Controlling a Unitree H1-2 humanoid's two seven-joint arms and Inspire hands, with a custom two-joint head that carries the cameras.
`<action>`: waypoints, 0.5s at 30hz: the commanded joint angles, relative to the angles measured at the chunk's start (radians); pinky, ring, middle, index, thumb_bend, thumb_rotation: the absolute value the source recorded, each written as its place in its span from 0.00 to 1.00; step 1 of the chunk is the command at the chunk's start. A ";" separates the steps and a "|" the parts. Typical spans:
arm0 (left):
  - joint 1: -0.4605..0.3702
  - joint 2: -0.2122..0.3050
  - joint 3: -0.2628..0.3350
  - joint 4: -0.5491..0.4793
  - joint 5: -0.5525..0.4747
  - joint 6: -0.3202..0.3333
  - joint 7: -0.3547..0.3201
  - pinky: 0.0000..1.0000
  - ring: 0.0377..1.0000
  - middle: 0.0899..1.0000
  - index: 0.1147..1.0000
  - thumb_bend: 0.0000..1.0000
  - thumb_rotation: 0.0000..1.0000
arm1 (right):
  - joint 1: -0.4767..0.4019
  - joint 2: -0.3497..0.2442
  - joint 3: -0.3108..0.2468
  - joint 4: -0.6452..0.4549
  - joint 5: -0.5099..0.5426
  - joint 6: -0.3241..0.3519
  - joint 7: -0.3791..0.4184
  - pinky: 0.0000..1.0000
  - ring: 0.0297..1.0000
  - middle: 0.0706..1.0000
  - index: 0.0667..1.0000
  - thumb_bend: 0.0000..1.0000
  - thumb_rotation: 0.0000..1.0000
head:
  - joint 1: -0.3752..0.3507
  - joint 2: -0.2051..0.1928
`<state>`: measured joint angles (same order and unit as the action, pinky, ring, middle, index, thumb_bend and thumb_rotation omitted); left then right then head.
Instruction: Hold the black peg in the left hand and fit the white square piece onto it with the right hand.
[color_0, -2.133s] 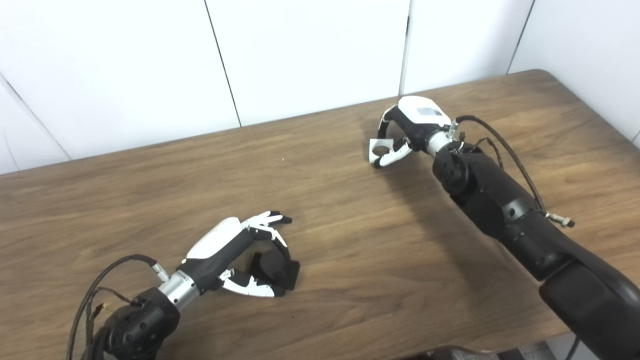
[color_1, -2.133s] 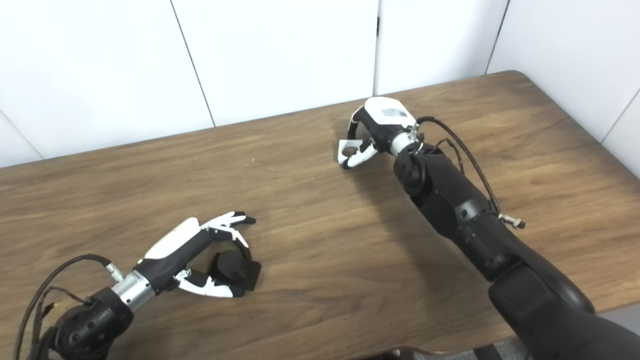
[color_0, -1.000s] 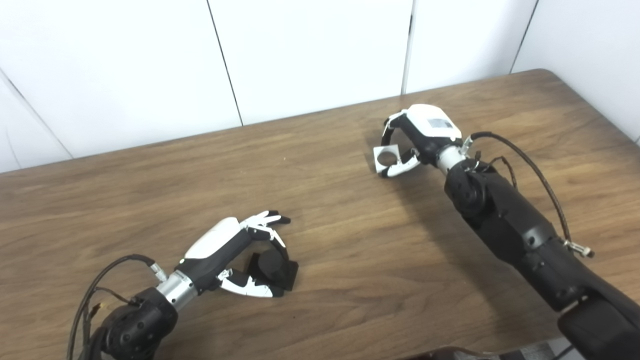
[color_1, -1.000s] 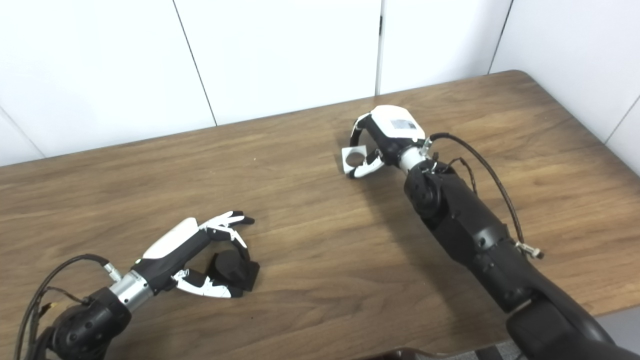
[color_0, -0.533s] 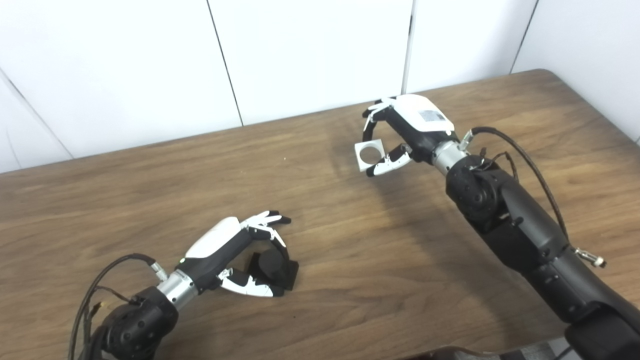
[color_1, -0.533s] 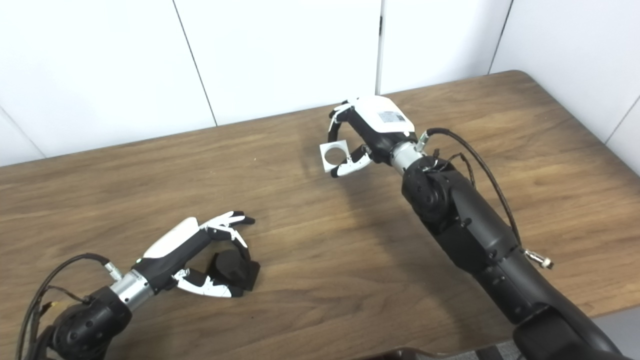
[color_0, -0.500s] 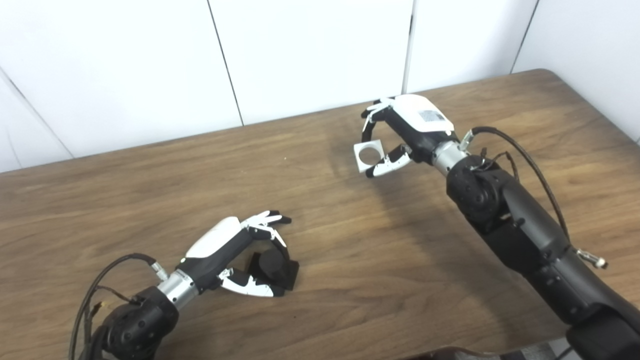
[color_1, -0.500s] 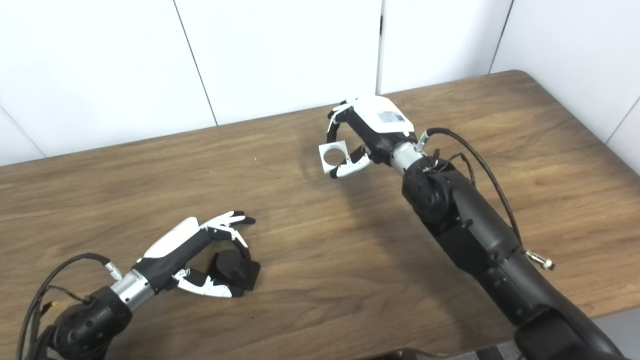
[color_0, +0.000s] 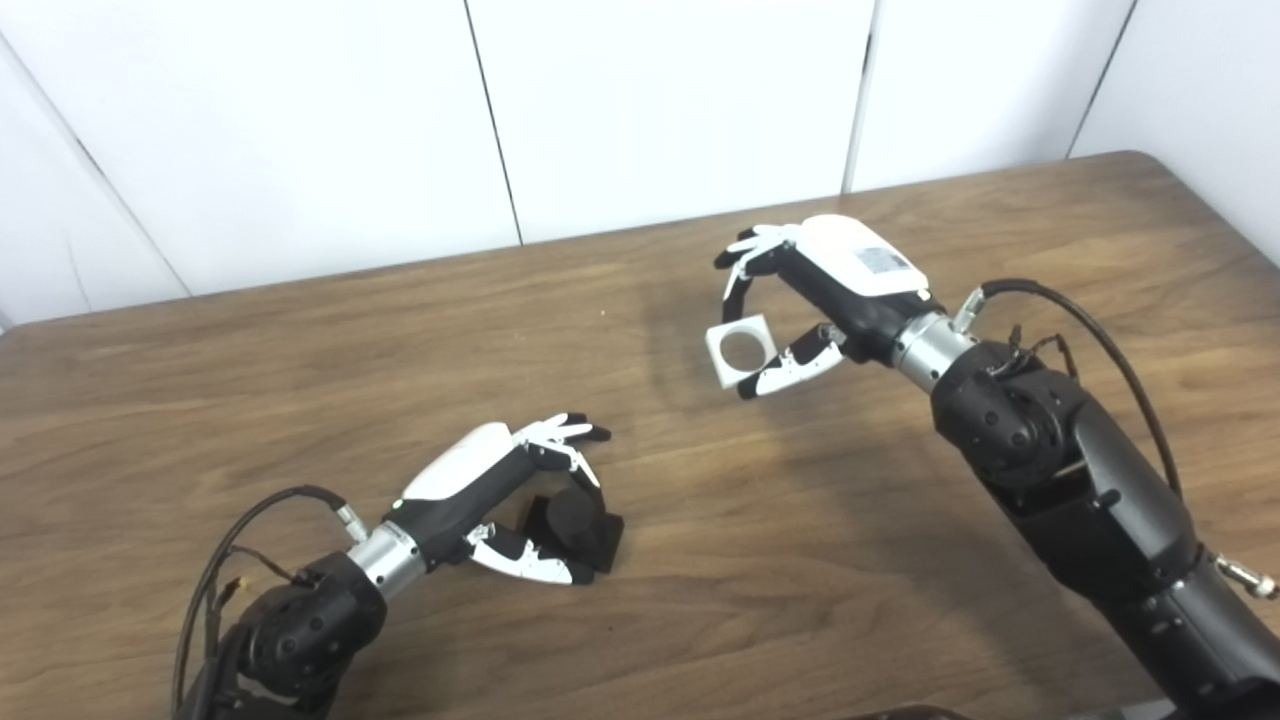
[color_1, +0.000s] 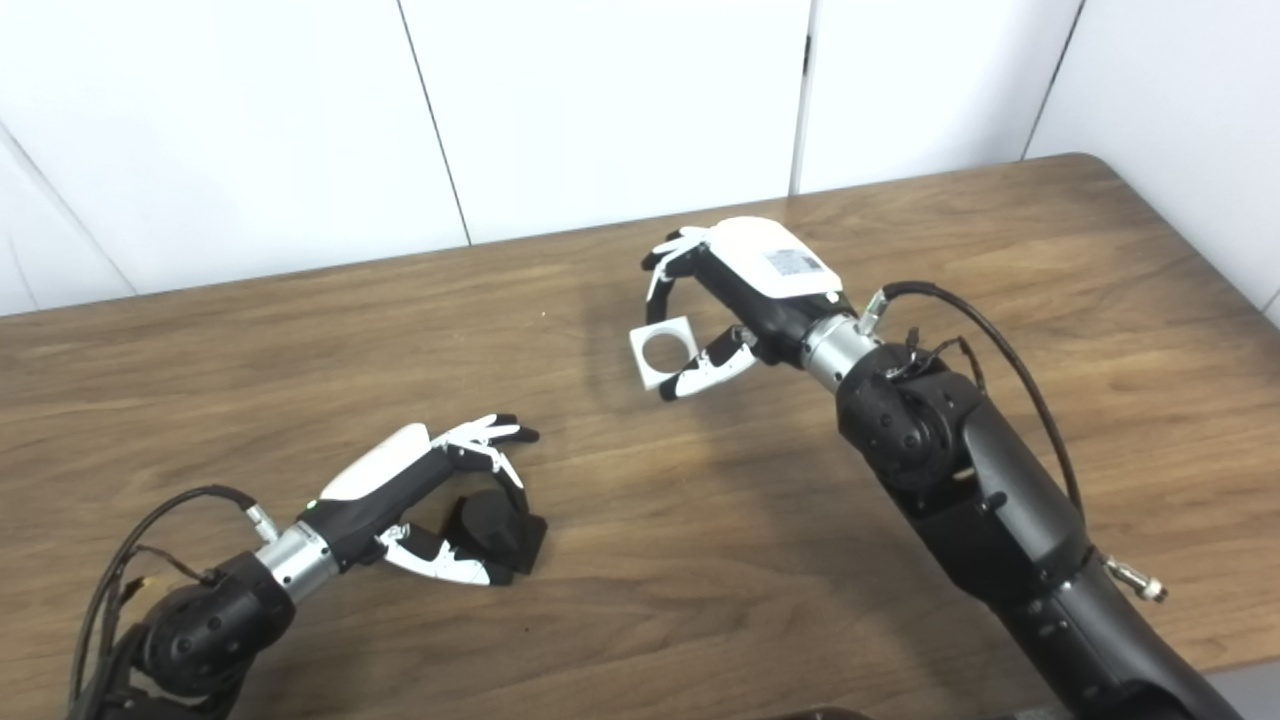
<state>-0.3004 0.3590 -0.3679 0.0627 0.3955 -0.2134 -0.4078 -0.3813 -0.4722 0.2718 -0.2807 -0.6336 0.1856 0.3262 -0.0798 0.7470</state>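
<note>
Nearest the camera, the left hand (color_0: 500, 500) rests low on the wooden table (color_0: 300, 380), its fingers curled around the black peg (color_0: 575, 525), which sits on its square base on the wood and looks not yet lifted. Beyond the peg and up to its right, well apart from it, the right hand (color_0: 815, 300) hangs above the table with the white square piece (color_0: 740, 350) pinched between thumb and fingers. The piece's round hole faces roughly toward the camera. To fit, the piece must probably travel down and left toward the peg, then tip so the hole lines up with the peg's axis.
</note>
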 joint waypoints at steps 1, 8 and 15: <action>-0.024 -0.001 -0.012 -0.006 0.038 0.015 -0.005 0.97 0.98 0.91 0.43 0.52 0.07 | -0.033 -0.002 -0.017 -0.053 0.018 -0.028 0.012 0.87 0.90 0.79 0.44 0.52 0.14 | 0.008 0.002; -0.029 -0.016 -0.018 -0.004 0.050 0.020 0.002 0.98 0.98 0.91 0.43 0.52 0.07 | -0.030 0.008 -0.010 -0.111 0.056 -0.037 0.061 0.84 0.90 0.79 0.44 0.52 0.14 | 0.064 0.010; -0.031 -0.029 -0.024 -0.005 0.061 0.038 0.003 0.97 0.98 0.91 0.43 0.52 0.07 | -0.026 0.022 0.008 -0.172 0.072 -0.023 0.126 0.83 0.91 0.80 0.44 0.52 0.14 | 0.113 0.017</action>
<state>-0.3125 0.3279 -0.3793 0.0628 0.4176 -0.1825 -0.4012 -0.3778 -0.4544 0.2863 -0.4107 -0.5695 0.1804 0.4474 0.0321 0.7639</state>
